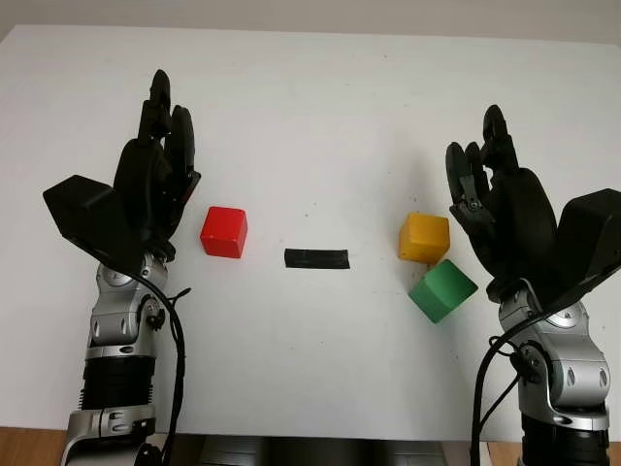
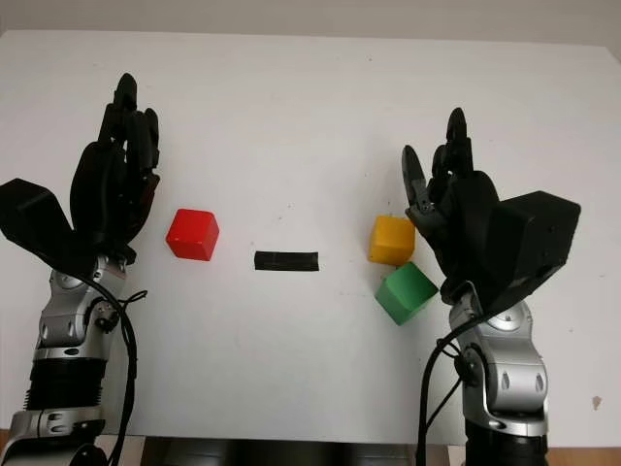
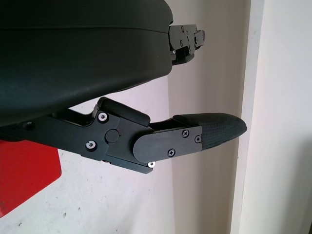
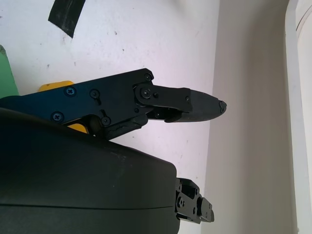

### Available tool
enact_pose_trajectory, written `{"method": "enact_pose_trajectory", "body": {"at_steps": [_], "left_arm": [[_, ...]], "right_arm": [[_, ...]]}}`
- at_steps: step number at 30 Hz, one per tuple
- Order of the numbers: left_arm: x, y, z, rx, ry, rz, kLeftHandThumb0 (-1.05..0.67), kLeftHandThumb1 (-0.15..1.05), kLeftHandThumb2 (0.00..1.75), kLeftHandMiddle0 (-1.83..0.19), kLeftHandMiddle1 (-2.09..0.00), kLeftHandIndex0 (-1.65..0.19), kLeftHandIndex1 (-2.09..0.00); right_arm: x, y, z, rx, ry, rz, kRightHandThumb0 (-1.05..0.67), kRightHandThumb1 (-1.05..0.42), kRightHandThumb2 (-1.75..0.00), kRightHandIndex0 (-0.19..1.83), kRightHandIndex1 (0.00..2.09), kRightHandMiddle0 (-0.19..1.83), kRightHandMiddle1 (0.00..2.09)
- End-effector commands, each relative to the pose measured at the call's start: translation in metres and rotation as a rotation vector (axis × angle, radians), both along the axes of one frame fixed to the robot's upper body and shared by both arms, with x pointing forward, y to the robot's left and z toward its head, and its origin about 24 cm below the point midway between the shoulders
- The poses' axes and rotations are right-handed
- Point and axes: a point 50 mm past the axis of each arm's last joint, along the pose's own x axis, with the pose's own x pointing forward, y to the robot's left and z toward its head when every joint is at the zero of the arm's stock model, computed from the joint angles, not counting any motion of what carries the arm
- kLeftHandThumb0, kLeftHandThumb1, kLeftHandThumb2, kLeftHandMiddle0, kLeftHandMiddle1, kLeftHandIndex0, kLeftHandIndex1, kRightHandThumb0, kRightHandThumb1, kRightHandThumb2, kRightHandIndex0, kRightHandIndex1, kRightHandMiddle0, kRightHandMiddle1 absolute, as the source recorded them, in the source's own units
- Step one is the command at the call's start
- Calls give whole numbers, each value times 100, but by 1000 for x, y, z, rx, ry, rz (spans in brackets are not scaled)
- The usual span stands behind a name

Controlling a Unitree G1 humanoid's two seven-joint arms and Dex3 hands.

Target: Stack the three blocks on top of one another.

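A red block (image 1: 224, 232) sits on the white table (image 1: 310, 107) left of centre, and its edge also appears in the left wrist view (image 3: 24, 175). A yellow block (image 1: 424, 239) stands right of centre, with a green block (image 1: 442, 289) touching its near corner, turned at an angle. My left hand (image 1: 160, 136) is open and raised just left of the red block, holding nothing. My right hand (image 1: 480, 160) is open, just right of the yellow block, holding nothing. The right wrist view catches slivers of the yellow block (image 4: 56, 87) and the green block (image 4: 7, 73).
A strip of black tape (image 1: 316, 259) lies flat between the red and yellow blocks, also seen in the right wrist view (image 4: 66, 14). The table's far edge meets a pale wall (image 1: 310, 15).
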Motion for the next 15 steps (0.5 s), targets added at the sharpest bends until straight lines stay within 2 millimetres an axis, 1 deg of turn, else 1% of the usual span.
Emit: {"method": "enact_pose_trajectory", "body": {"at_steps": [1,7,11,12,13,15], "left_arm": [[-1,-1,2,11,-15,1,-77,105,55,9,-6,8,-6],[0,0,-2,24,19,6,-76,105,56,9,-6,8,-6],[1,7,-4,15,22,21,-76,105,53,7,-6,7,-6],[0,10,-2,34,7,44,-75,105,46,-8,-11,-2,-10],[-1,12,0,49,-5,60,-74,105,43,-19,-13,-7,-12],[-2,16,6,139,-57,86,-72,105,42,-33,-16,-16,-16]], "right_arm": [[-3,-1,3,10,-17,-2,-55,-105,-45,-19,0,-19,0],[-1,0,1,0,-11,4,-56,-105,-45,-19,0,-19,0],[1,2,0,-15,-11,10,-57,-105,-46,-19,0,-19,0],[2,2,-1,-15,-12,10,-57,-105,-46,-19,0,-19,0],[2,2,-1,-14,-13,10,-57,-105,-46,-19,0,-19,0],[2,2,-1,-12,-15,11,-57,-105,-46,-19,0,-19,0]]}}
